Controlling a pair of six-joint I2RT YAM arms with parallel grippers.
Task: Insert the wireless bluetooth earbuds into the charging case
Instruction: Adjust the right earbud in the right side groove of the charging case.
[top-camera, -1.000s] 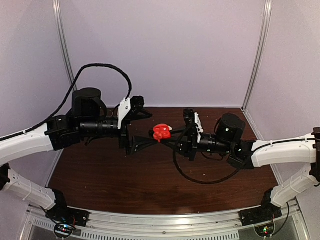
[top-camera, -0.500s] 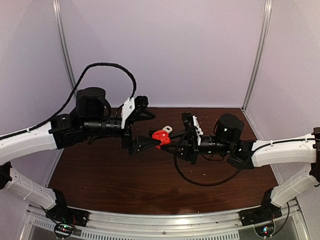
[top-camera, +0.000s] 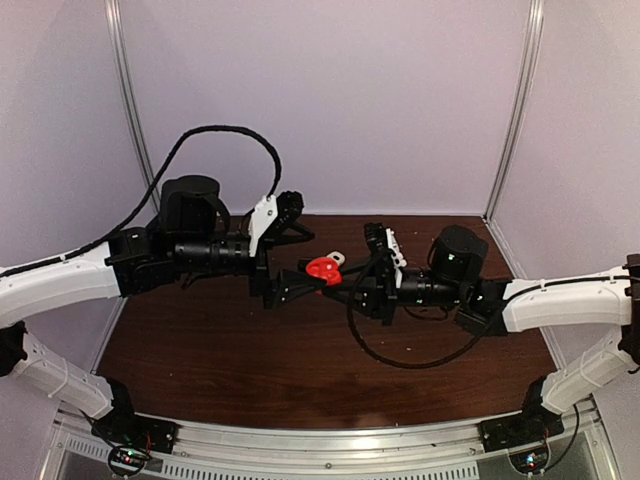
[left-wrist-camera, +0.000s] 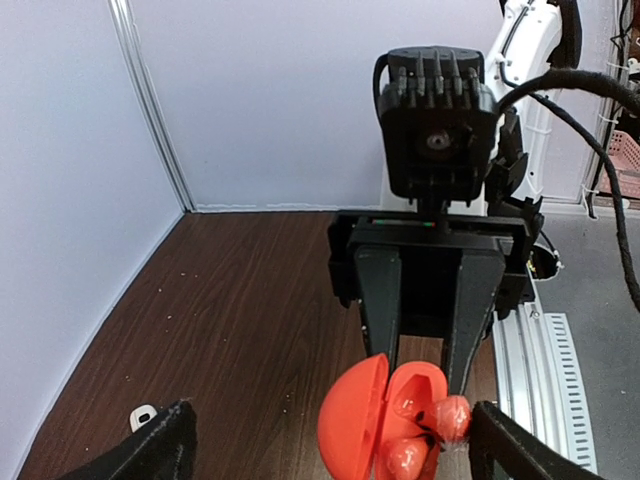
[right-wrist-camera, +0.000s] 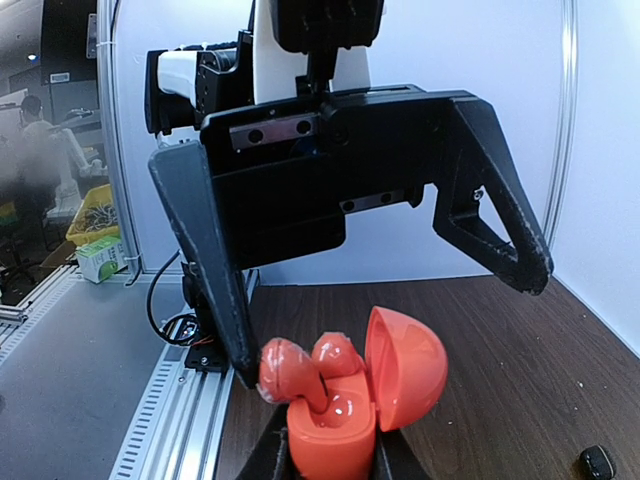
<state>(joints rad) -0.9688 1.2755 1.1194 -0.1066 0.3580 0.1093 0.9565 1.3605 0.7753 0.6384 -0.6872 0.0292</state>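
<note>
right gripper tight on open charging case; left gripper wide apart around it, high above table

So the charging case is up over the middle of the desk, sitting in the right hand on its right. The left hand is on its left, a finger either side. Two earbuds sit in the case.

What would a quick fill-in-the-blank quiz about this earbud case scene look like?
The right gripper is shut on a charging case colored ____. The left gripper stands ____, a finger on either side of the case. With the lid open, the number of earbuds showing in the case is ____.
Missing words: red; open; two.
</note>
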